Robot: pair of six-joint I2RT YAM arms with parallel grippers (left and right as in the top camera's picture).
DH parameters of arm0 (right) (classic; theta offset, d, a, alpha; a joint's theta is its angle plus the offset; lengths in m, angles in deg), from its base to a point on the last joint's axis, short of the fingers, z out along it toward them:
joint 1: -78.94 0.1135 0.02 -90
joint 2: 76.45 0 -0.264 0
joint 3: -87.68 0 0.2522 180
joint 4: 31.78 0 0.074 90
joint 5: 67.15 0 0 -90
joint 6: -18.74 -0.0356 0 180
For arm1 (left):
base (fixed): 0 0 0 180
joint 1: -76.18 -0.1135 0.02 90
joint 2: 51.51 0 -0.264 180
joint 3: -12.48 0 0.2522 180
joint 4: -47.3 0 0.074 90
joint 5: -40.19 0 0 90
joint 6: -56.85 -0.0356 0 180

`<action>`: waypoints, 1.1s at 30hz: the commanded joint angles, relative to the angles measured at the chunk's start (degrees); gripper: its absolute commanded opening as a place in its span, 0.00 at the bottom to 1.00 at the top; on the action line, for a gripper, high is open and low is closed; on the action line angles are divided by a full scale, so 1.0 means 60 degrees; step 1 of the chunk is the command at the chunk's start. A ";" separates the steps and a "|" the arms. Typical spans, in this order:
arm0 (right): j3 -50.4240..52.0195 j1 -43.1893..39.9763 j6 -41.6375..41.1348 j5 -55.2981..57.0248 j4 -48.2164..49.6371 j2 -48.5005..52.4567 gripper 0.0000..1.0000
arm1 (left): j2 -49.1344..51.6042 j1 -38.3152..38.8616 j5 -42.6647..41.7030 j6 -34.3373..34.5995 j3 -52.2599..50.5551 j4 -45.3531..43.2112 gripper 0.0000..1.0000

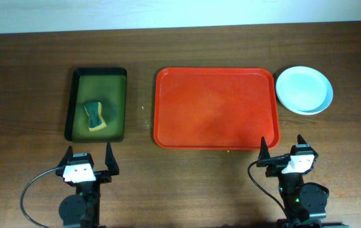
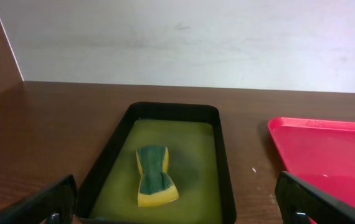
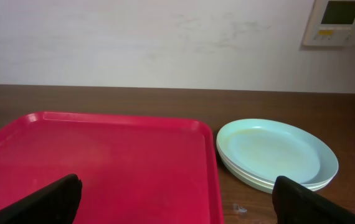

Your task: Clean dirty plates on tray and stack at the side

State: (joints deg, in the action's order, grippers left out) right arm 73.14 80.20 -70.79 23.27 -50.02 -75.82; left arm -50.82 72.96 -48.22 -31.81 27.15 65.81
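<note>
Right of tray: plates stacked | left gripper, right gripper released, empty

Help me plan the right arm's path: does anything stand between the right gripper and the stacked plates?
Nothing visible does. Only bare table lies between the right gripper and the plates; the red tray sits left of that line.
</note>
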 commanded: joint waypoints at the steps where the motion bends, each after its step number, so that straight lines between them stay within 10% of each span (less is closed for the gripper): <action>1: 0.0076 -0.0033 0.0062 0.0047 -0.0036 -0.0073 0.98 | -0.0069 0.0015 0.0000 -0.0160 -0.0073 0.0018 1.00; 33: 0.0076 -0.0033 0.0062 0.0047 -0.0036 -0.0069 0.98 | -0.0066 0.0015 -0.0117 -0.0157 -0.0066 0.0007 0.99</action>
State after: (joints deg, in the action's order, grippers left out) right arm 73.14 80.20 -70.79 23.27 -50.02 -75.82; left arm -50.82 72.96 -48.31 -32.03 27.15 65.81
